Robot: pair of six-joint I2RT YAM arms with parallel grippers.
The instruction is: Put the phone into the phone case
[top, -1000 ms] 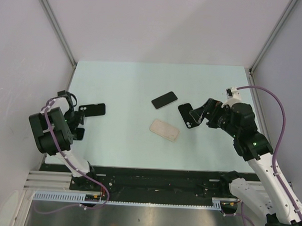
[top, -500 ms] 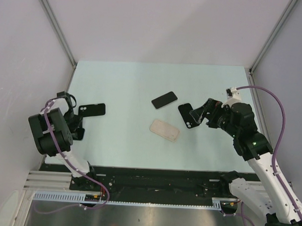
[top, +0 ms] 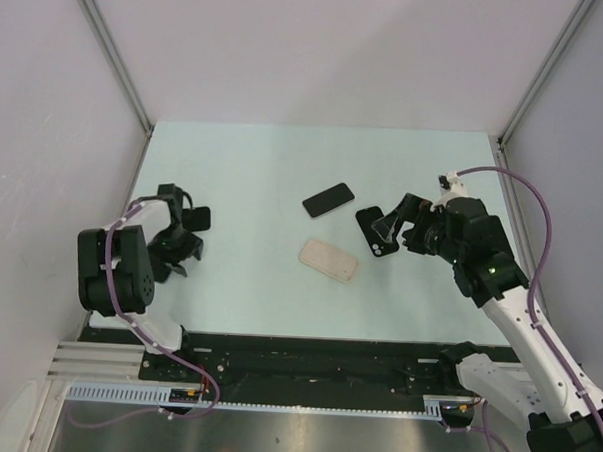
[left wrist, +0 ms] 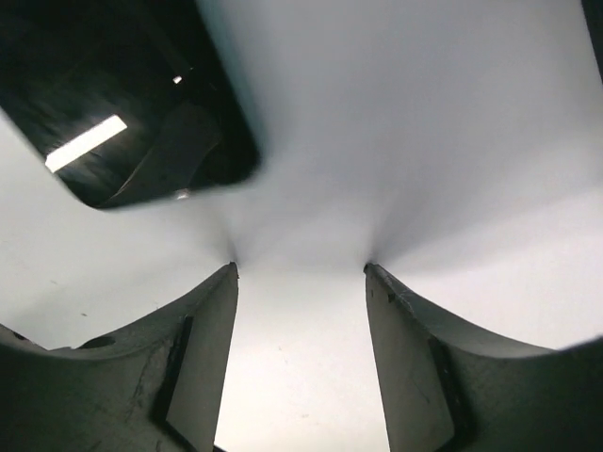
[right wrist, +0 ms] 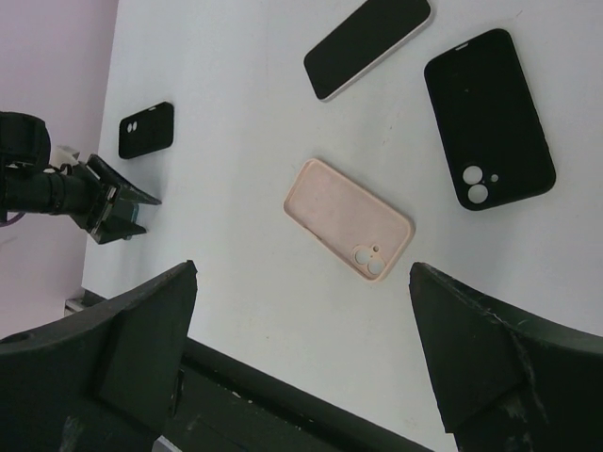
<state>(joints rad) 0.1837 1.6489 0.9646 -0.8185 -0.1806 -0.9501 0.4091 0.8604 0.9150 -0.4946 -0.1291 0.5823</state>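
Observation:
The phone (top: 328,199) (right wrist: 367,45) lies screen up near the table's middle. Below it lies a pink case (top: 328,259) (right wrist: 349,218), open side up. To the phone's right lies a black case (top: 374,244) (right wrist: 488,118), open side up. My right gripper (top: 389,224) (right wrist: 303,271) hangs wide open above that case, holding nothing. A second black case (top: 196,218) (right wrist: 146,129) (left wrist: 122,94) lies at the far left. My left gripper (top: 183,249) (left wrist: 300,268) is just in front of it, open, fingertips down on bare table, nothing between them.
The table's left edge (top: 141,179) runs close behind my left arm. A black rail (top: 306,351) borders the near edge. Frame posts (top: 109,47) stand at the back corners.
My left gripper has swung right onto the table beside the far-left black case, and its jaws have narrowed. My right arm has shifted slightly up and left.

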